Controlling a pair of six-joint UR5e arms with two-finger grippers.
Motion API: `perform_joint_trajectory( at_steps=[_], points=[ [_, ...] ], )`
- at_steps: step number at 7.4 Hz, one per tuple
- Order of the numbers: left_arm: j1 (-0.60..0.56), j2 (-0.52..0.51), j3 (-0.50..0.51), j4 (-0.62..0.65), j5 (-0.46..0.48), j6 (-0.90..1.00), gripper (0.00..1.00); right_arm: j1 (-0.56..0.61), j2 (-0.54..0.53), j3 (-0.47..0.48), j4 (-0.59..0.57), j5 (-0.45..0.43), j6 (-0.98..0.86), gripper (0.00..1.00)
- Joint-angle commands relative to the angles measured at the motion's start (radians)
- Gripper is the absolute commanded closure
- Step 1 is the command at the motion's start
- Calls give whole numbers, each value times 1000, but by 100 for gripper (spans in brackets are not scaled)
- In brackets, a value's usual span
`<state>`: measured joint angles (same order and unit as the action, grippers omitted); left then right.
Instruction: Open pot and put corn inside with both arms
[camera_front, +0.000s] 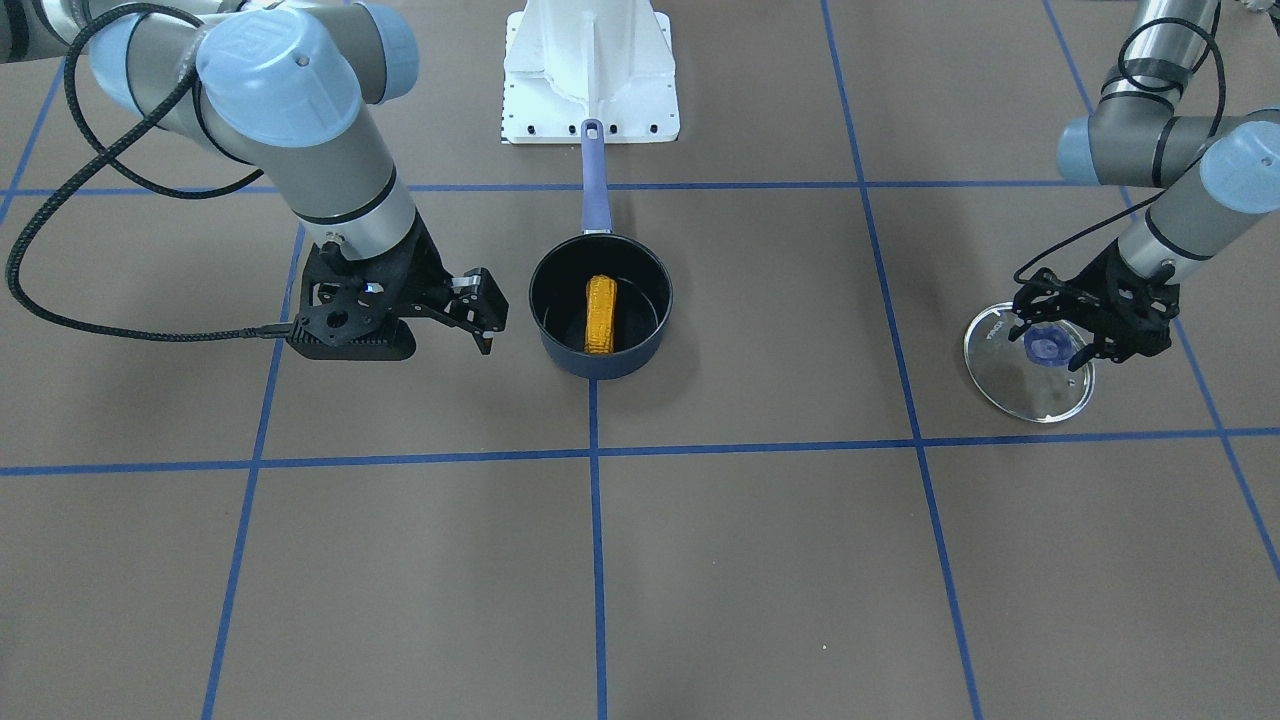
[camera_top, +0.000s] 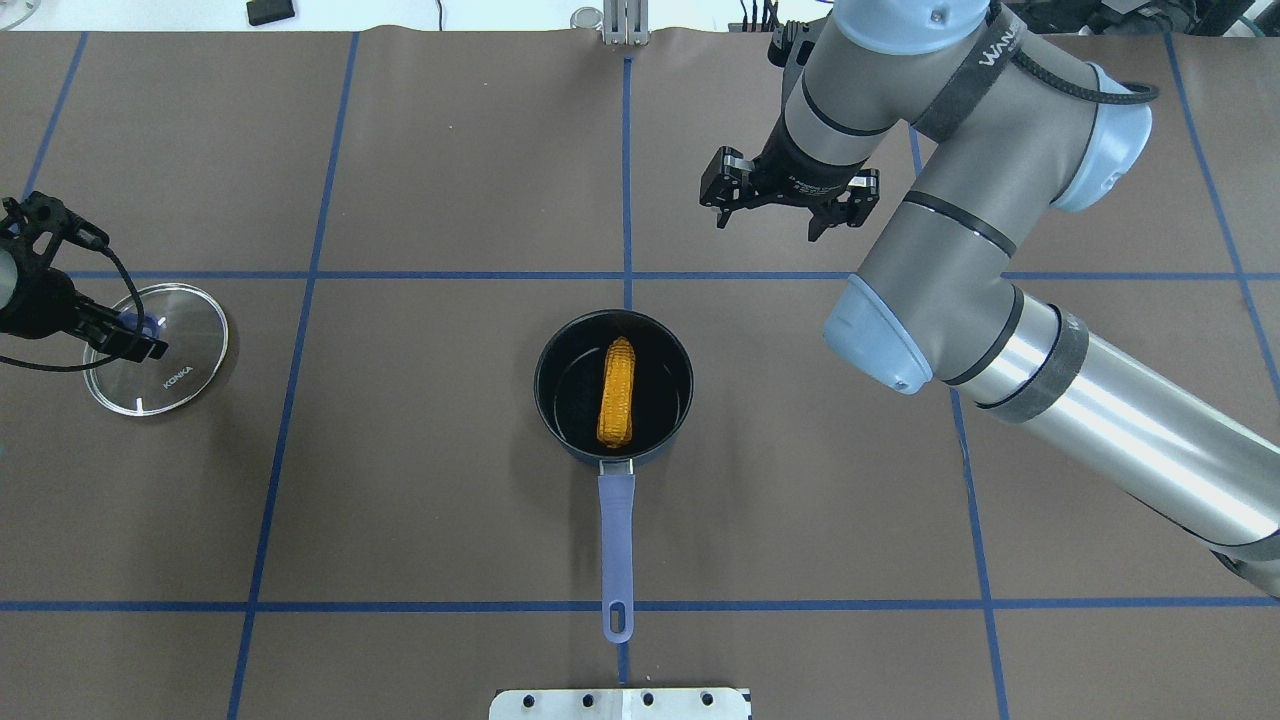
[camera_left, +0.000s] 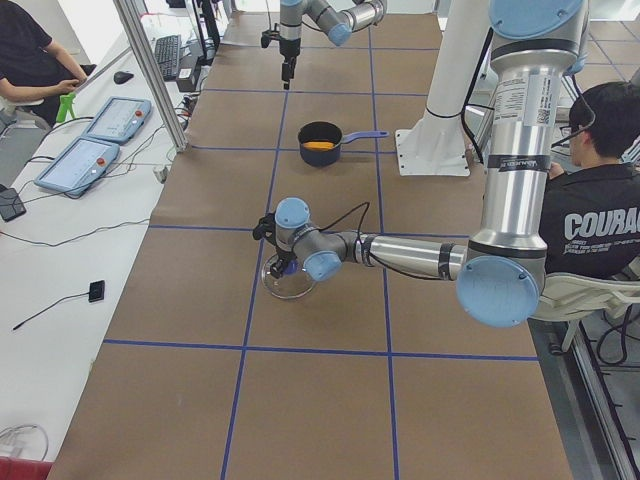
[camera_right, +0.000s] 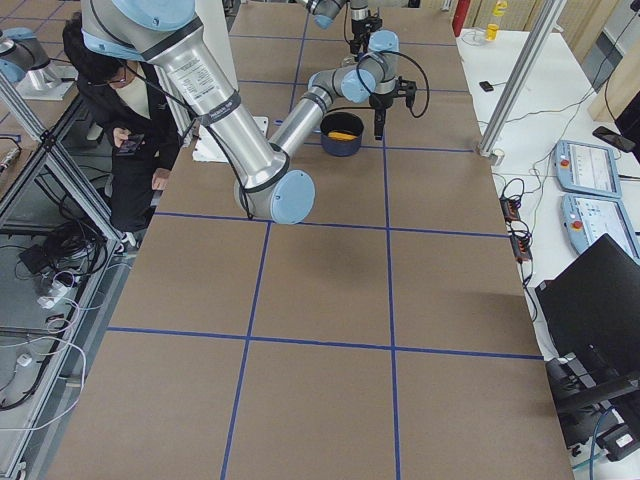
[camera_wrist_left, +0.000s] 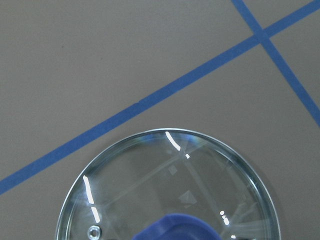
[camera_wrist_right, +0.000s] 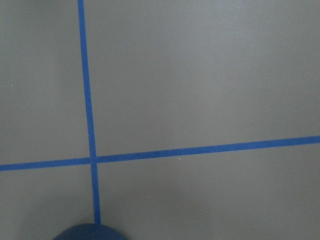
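Note:
The dark navy pot (camera_front: 600, 345) stands uncovered at the table's middle, its periwinkle handle (camera_front: 595, 180) pointing toward the robot base. The orange-yellow corn (camera_front: 600, 314) lies inside it; it also shows in the overhead view (camera_top: 617, 391). My right gripper (camera_top: 767, 222) is open and empty, above the table beside the pot (camera_top: 612, 388) on its far right. My left gripper (camera_front: 1050, 340) hangs over the glass lid (camera_front: 1030, 385), which lies flat on the table. Its jaws stand open on either side of the blue knob (camera_front: 1047, 346).
The white base mount (camera_front: 590, 75) stands behind the pot's handle. Blue tape lines cross the brown table. People sit at the table's sides in the side views. The lid (camera_wrist_left: 165, 190) fills the lower part of the left wrist view.

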<state>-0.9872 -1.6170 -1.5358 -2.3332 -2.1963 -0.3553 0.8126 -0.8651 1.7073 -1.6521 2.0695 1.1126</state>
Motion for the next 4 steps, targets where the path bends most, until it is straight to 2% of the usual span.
perform_joint_trajectory(
  at_steps=[1,3,4],
  points=[
    [-10,-29,-4,11,-54,-1,4,63,-44,0,3,38,-110,0],
    [-106,-34,-1,40,-147,27,3,198,-139,0,6,130,-318,0],
    [-173,-47,-1,122,-192,139,3,258,-193,0,6,152,-426,0]
  ],
)
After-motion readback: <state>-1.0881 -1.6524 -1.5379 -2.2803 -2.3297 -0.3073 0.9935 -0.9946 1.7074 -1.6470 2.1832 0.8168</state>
